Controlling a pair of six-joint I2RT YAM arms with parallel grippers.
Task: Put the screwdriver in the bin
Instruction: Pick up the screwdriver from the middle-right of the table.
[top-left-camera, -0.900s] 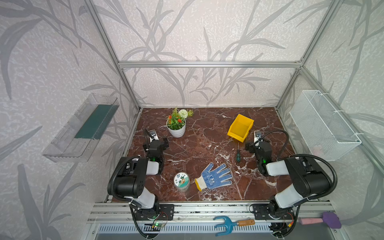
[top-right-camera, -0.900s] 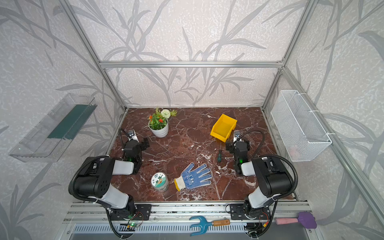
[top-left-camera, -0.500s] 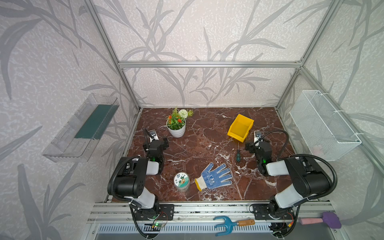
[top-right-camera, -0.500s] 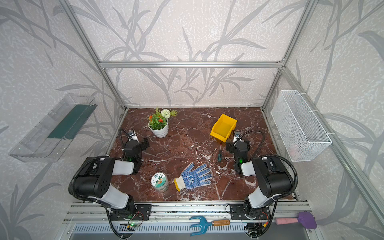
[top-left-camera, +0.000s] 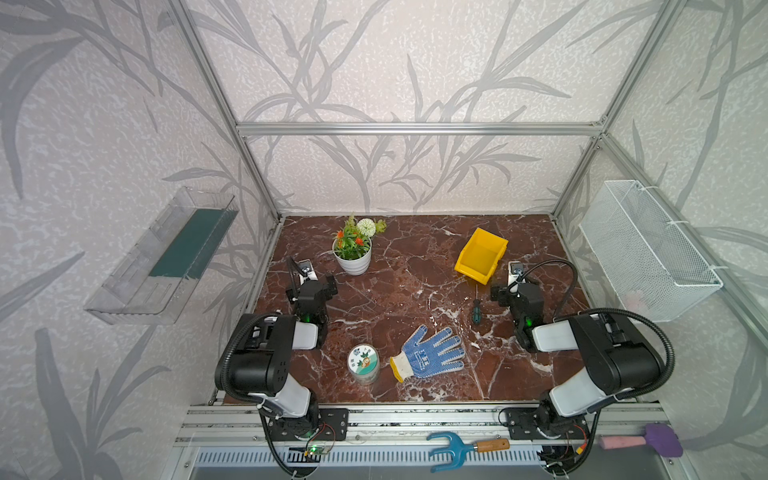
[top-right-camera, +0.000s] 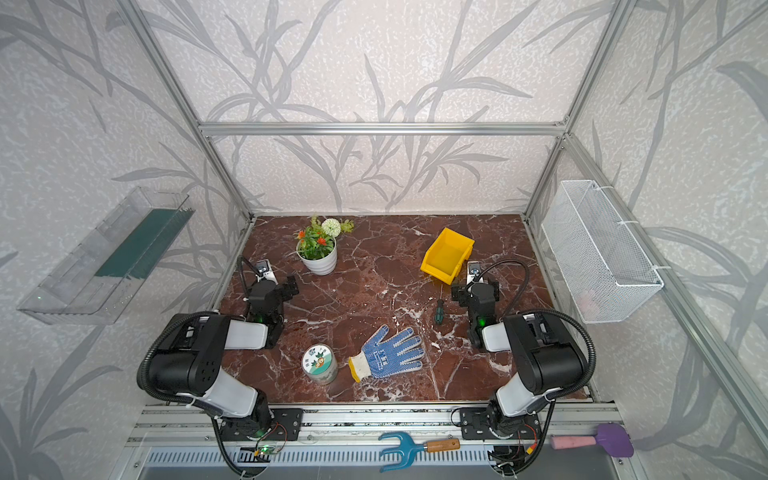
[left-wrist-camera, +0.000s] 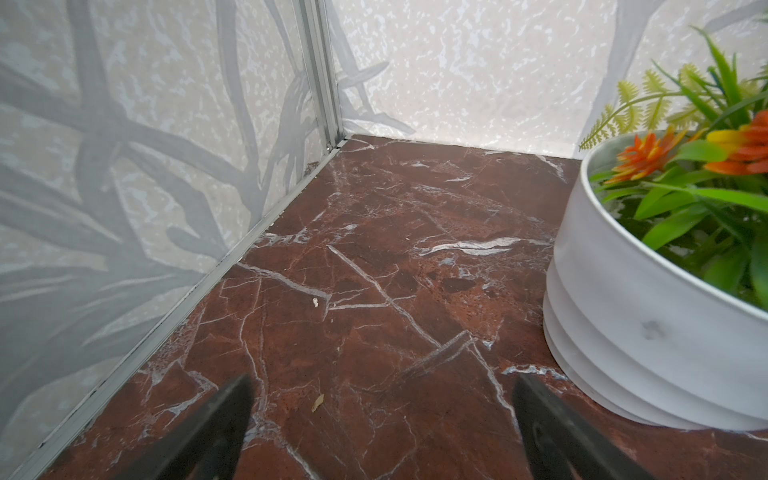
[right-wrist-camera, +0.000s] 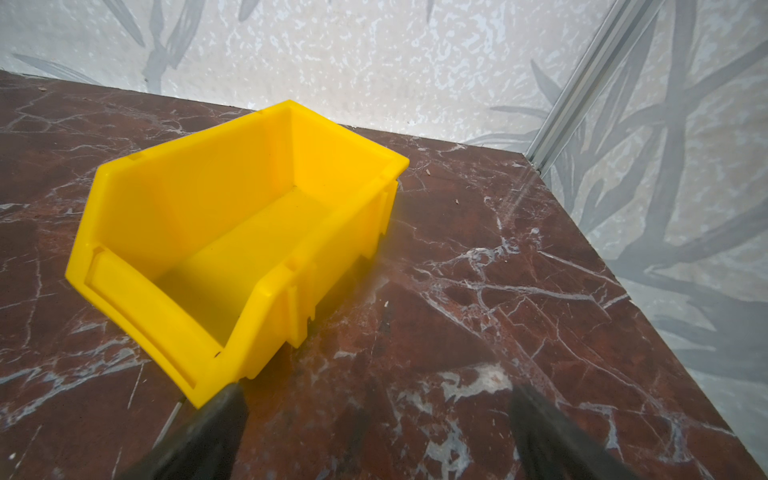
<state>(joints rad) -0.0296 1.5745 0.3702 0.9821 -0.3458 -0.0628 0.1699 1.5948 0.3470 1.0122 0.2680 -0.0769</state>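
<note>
Here the screwdriver lies flat on the table toward its right edge, shaft pointing back at the yellow bin, just left of the nearer right gripper, whose jaws gape wide and empty.

the screwdriver lies on the table between bin and glove.

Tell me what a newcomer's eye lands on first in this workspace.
The bright yellow bin stands out most, sitting empty on the dark red marble tabletop toward the back right. Next comes the blue dotted glove lying flat near the front centre, and the white pot of orange flowers at the back left. The small screwdriver between bin and glove is easy to miss.
</note>
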